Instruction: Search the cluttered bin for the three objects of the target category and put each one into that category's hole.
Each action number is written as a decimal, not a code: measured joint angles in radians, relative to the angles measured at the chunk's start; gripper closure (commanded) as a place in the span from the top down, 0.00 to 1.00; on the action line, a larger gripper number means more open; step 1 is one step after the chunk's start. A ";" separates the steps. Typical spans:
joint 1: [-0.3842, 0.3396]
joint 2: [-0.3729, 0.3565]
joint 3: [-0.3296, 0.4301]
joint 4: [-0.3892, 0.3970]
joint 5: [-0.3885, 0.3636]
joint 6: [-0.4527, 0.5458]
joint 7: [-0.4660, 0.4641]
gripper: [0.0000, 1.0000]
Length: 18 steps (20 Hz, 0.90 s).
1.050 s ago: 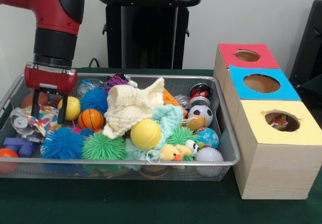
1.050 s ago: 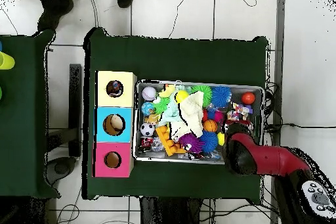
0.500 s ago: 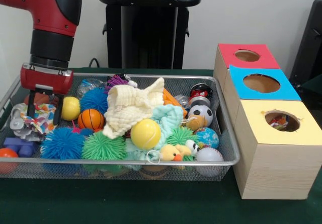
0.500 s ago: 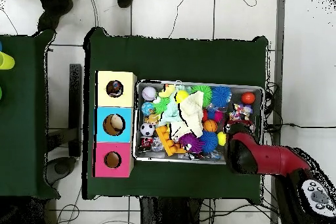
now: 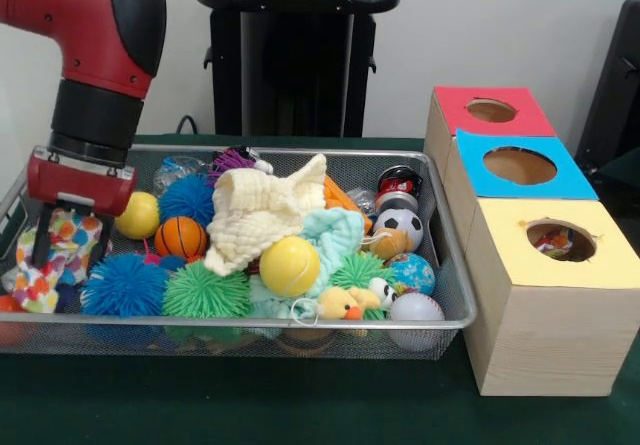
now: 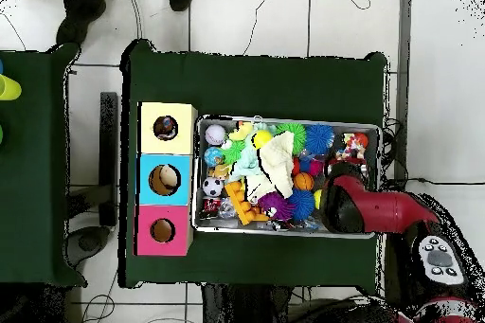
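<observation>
A green table (image 5: 300,405) holds a wire bin (image 5: 240,325) of toys beside three boxes with holes. The gripper (image 5: 67,243) sits at the bin's end, fingers (image 5: 42,245) spread around a multicoloured cloth (image 5: 55,250). The loose fabric could slip out or snag neighbouring toys during lifting.

A: Where's this?
B: Robot lab. Green-clothed table (image 5: 300,415) on tiled floor (image 6: 246,16), loose cables (image 6: 417,182) beside the table, bare wall (image 5: 480,25) behind it.
</observation>
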 measured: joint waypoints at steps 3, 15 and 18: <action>0.030 0.032 -0.031 -0.033 0.013 0.000 0.000 1.00; 0.060 0.123 -0.069 -0.072 0.069 0.005 0.000 0.00; 0.062 0.129 -0.069 -0.072 0.079 0.010 0.000 0.00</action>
